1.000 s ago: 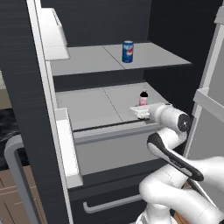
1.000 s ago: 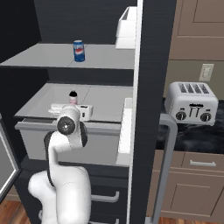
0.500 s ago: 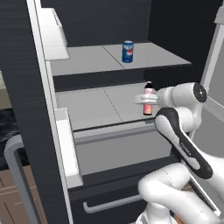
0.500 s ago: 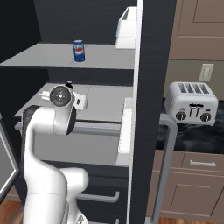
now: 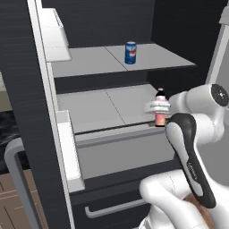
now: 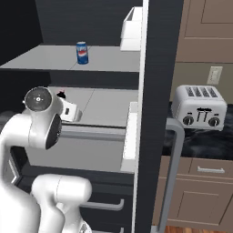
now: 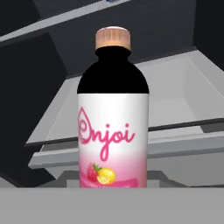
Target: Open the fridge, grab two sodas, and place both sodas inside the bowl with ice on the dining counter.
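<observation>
Open fridge (image 5: 89, 134), grey shelves lit, gripper (image 5: 159, 107) pinching the pink-label bottle (image 5: 160, 115).

Left base view: the blue can (image 5: 130, 53) stands upright on the upper shelf; lower down, the bottle is upright at the front edge of the lower shelf, clasped in the white hand. Right base view: the can (image 6: 82, 53) sits on the upper shelf, the arm's round joint hides most of the bottle, and a toaster (image 6: 199, 107) rests on the wall counter. Hand view: the bottle (image 7: 113, 118), label reading "Enjoi", stands upright before the shelves.

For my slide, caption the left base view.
Gripper holds the bottle at the front of the open fridge; can remains.
</observation>
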